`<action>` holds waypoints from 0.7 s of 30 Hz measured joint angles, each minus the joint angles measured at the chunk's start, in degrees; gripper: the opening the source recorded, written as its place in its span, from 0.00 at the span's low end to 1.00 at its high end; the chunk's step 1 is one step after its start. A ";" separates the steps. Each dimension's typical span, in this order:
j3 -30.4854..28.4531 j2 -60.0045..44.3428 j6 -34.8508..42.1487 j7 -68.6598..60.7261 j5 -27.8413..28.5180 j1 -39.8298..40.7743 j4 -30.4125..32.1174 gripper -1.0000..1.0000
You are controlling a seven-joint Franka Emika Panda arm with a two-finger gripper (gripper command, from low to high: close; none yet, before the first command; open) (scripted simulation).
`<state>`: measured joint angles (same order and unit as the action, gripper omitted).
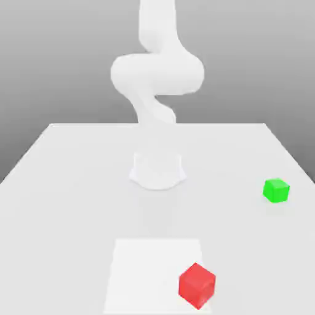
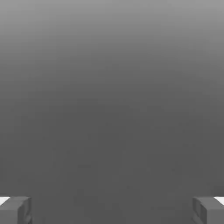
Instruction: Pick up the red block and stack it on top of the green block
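The gripper (image 2: 112,211) is spread wide and empty; lower it squarely over the red block (image 1: 197,286), near on the exterior view's right, matching its turned faces before closing.

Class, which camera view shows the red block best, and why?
The exterior view: the red block appears there with several faces, beside a corner of the pale square. In the hand view I can make out none of it.
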<state>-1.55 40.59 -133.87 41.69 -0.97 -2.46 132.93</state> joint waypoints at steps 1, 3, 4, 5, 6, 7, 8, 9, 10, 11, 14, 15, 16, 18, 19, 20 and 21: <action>-0.62 -2.26 -0.90 -1.81 -0.45 -1.02 0.50 0.50; -1.78 -6.57 -2.60 -5.23 -1.28 -2.94 1.44 0.50; -2.28 -8.68 -3.44 -6.92 -1.72 -3.82 1.90 0.50; -2.70 -10.78 -4.25 -8.65 -2.21 -4.60 2.35 0.50; -3.16 -12.88 -5.08 -10.31 -2.62 -5.45 2.81 0.50; -3.56 -14.97 -5.91 -12.00 -3.06 -6.24 3.26 0.50; -3.88 -17.06 -6.73 -13.69 -3.51 -6.95 3.72 0.50; -4.17 -19.16 -7.55 -15.36 -3.94 -7.64 4.17 0.50; -4.41 -21.25 -8.37 -17.03 -4.36 -8.29 4.63 0.50; -4.59 -23.34 -9.19 -18.68 -4.75 -8.87 5.08 0.50; -4.80 -29.59 -11.66 -23.44 -5.69 -10.33 6.45 0.50; -4.70 -31.66 -12.50 -24.96 -5.89 -10.63 6.90 0.50; -4.59 -33.72 -13.34 -26.40 -6.00 -10.92 7.36 0.50; -4.30 -37.80 -15.04 -29.05 -5.88 -11.67 8.29 0.50; -4.15 -39.83 -15.90 -30.24 -5.63 -12.03 8.76 0.50; -4.06 -41.83 -16.76 -31.32 -5.24 -12.39 9.23 0.50; -4.00 -43.83 -17.63 -32.30 -4.72 -12.47 9.70 0.50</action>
<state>-5.55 -3.23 -151.50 9.39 -5.69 -14.93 142.63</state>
